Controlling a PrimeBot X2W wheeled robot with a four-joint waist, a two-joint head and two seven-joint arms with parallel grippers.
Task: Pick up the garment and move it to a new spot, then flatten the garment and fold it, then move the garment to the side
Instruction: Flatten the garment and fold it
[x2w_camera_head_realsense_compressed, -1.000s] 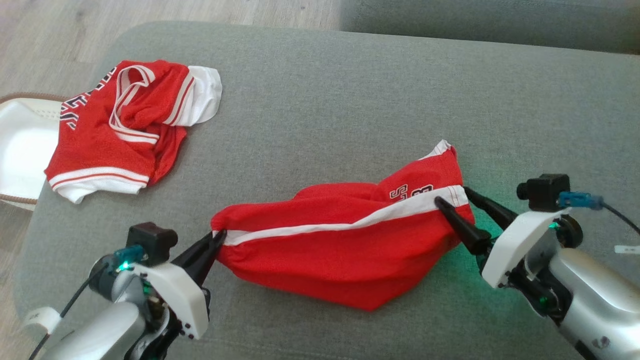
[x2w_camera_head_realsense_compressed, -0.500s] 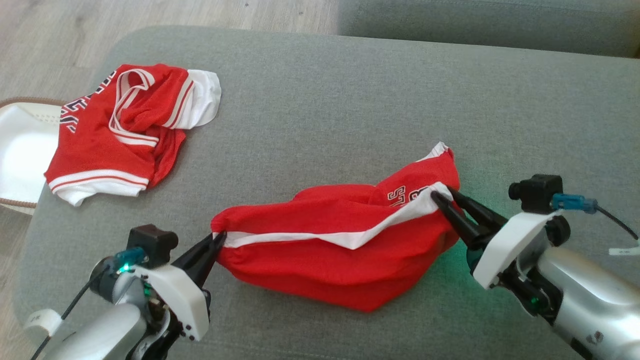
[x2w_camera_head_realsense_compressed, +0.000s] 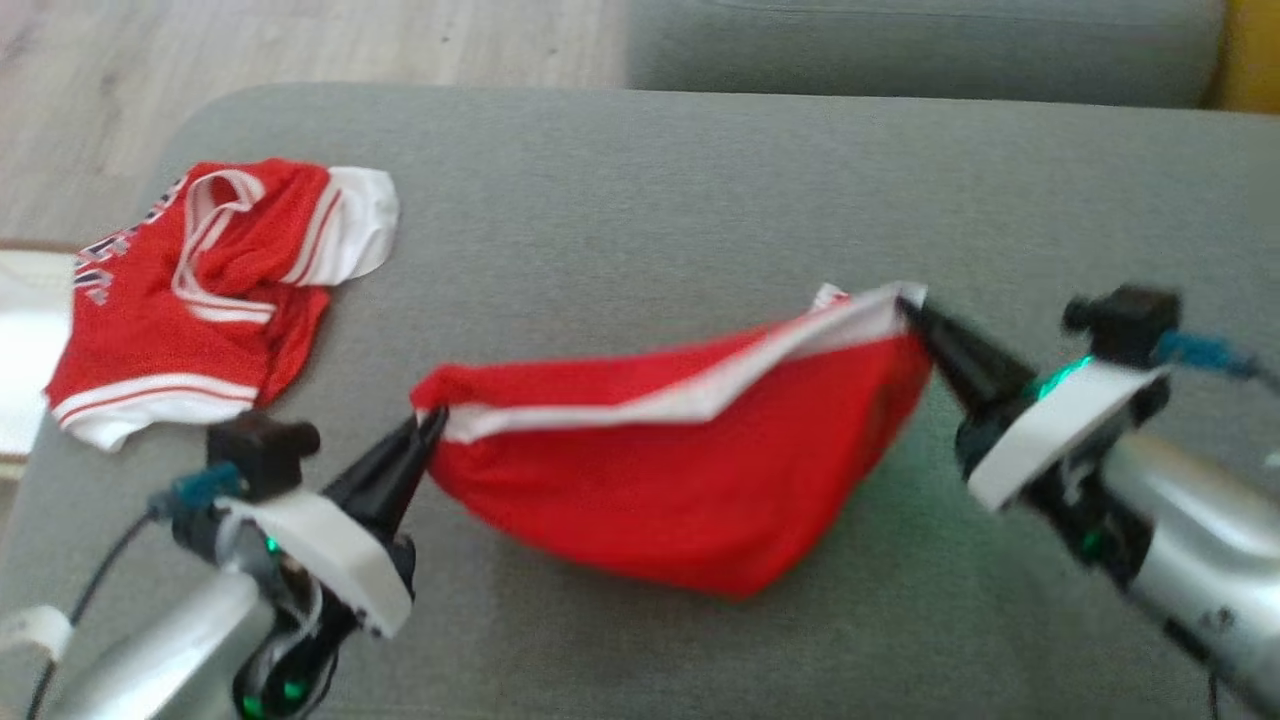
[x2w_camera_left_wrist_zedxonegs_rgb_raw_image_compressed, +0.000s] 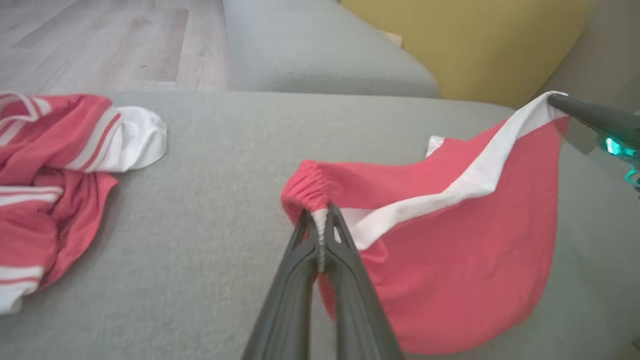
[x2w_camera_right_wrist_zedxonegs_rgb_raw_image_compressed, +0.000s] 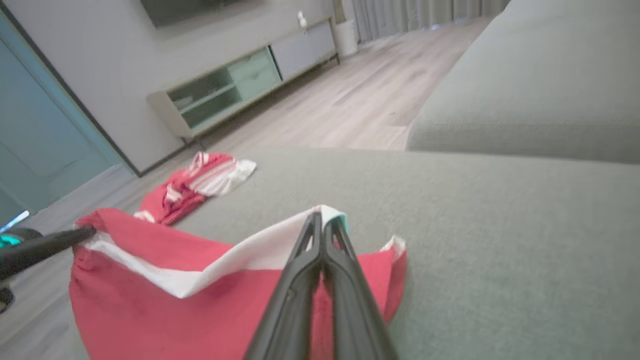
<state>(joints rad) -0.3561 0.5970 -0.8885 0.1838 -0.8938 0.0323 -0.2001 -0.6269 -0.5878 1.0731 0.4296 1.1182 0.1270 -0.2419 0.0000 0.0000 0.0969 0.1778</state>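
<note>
The garment (x2w_camera_head_realsense_compressed: 690, 480) is a pair of red shorts with a white side stripe, hanging stretched between both grippers above the grey sofa seat (x2w_camera_head_realsense_compressed: 640, 200). My left gripper (x2w_camera_head_realsense_compressed: 432, 425) is shut on the elastic waistband end at the left (x2w_camera_left_wrist_zedxonegs_rgb_raw_image_compressed: 320, 220). At the right, my right gripper (x2w_camera_head_realsense_compressed: 908, 303) is shut on the white-striped hem end, raised higher than the left (x2w_camera_right_wrist_zedxonegs_rgb_raw_image_compressed: 324, 220). The red cloth (x2w_camera_left_wrist_zedxonegs_rgb_raw_image_compressed: 465, 260) sags in a pouch between them, its lowest fold near the cushion (x2w_camera_right_wrist_zedxonegs_rgb_raw_image_compressed: 165, 310).
A second red and white jersey (x2w_camera_head_realsense_compressed: 190, 300) lies crumpled at the seat's far left corner (x2w_camera_left_wrist_zedxonegs_rgb_raw_image_compressed: 50, 165) (x2w_camera_right_wrist_zedxonegs_rgb_raw_image_compressed: 195, 185). A white basket (x2w_camera_head_realsense_compressed: 20, 350) sits past the left edge. Another grey cushion (x2w_camera_head_realsense_compressed: 900, 50) and a yellow one (x2w_camera_left_wrist_zedxonegs_rgb_raw_image_compressed: 470, 45) lie behind.
My right gripper closed on the garment's striped right end and lifted it up off the cushion. The left gripper kept its hold. The head camera shifted and the picture is blurred.
</note>
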